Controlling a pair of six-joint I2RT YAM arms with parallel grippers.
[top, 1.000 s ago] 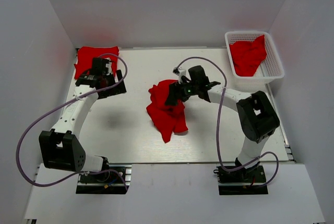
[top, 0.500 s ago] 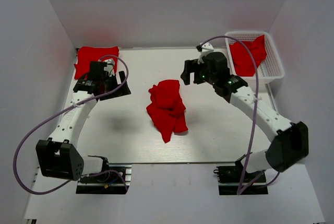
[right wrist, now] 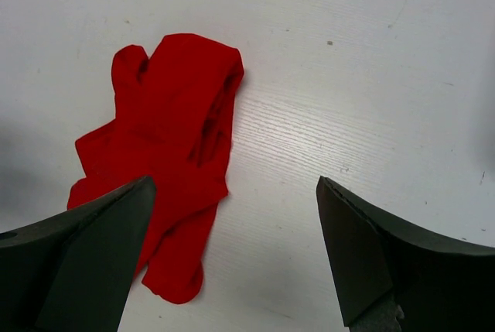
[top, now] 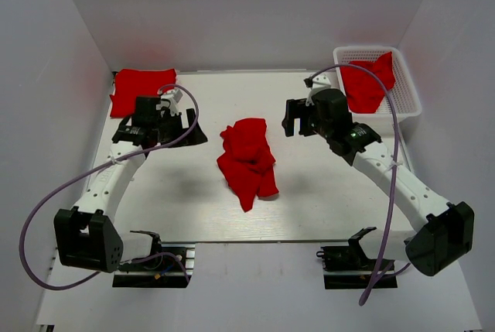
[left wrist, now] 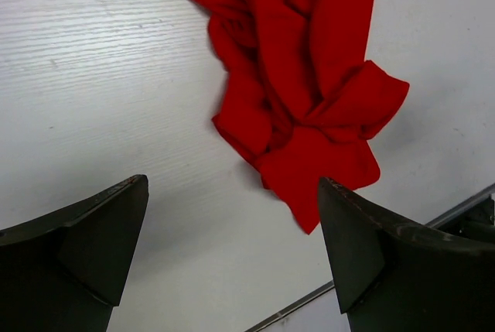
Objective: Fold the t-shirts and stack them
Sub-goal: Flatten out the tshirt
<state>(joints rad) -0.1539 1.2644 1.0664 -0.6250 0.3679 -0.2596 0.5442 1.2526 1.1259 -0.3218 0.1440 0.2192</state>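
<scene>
Crumpled t-shirt (top: pixel 247 160) lies mid-table, bunched and twisted, with a narrow tail pointing toward the near edge. It touches neither arm.

Left gripper (left wrist: pixel 232 189): jaws spread wide, nothing between them, hovering to the left of the heap. Right gripper (right wrist: pixel 233 185): also spread wide and empty, hovering to the heap's far right. Each wrist view looks down on the same shirt.

Folded t-shirt (top: pixel 139 90) sits flat at the far-left corner of the table (top: pixel 325 200); I take it as the start of the stack. More red cloth (top: pixel 365 84) is piled in the white mesh basket (top: pixel 408 106) at far right.

Step in hand, as I read it: get the heap opened out flat before any fold.

To do it well:
- Pick two points on one edge, a hem or the shoulders. I cannot tell either from here; the folds hide them.
- Pinch a single layer, not the knot in the middle.
- Lift, draw the hands apart, and lay the shirt down with the slack pulled out.

Risk: both claws catching the same wad.
</scene>
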